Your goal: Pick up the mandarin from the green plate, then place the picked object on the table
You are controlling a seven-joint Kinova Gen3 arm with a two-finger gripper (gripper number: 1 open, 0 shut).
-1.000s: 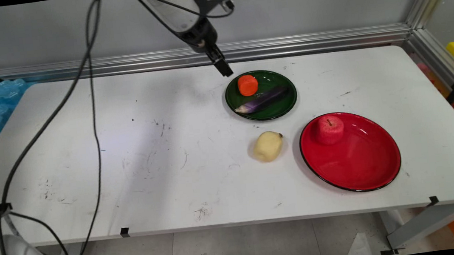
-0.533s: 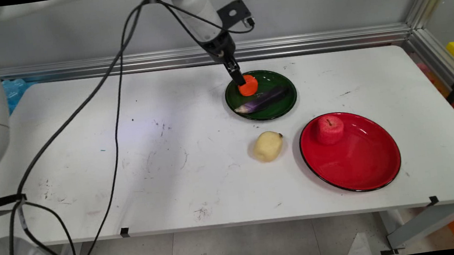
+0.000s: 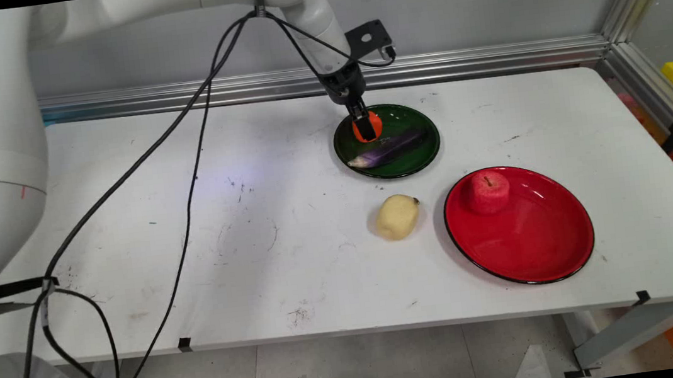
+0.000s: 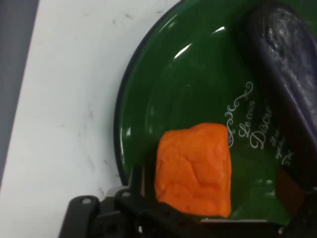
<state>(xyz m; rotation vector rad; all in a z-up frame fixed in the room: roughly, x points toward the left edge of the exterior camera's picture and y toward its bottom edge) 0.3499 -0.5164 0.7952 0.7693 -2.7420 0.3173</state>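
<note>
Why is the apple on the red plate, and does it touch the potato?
Apart. The main view shows the apple on the red plate, with bare table between its rim and the potato.

White table (image 3: 127, 238), scuffed with dark marks. Directly under the hand, a green plate (image 3: 418, 157) near the far edge. Nearer to the camera than the hand, a pale yellow potato-like piece (image 3: 397, 216) on the bare top. Just beside it, toward the right, a larger red plate (image 3: 533, 242).

This is looking like a robotics lab. A scuffed white tabletop (image 3: 292, 245) is sitting inside an aluminium frame (image 3: 324, 79) running across the upper frame, with black cables (image 3: 184, 187) hanging at left.
</note>
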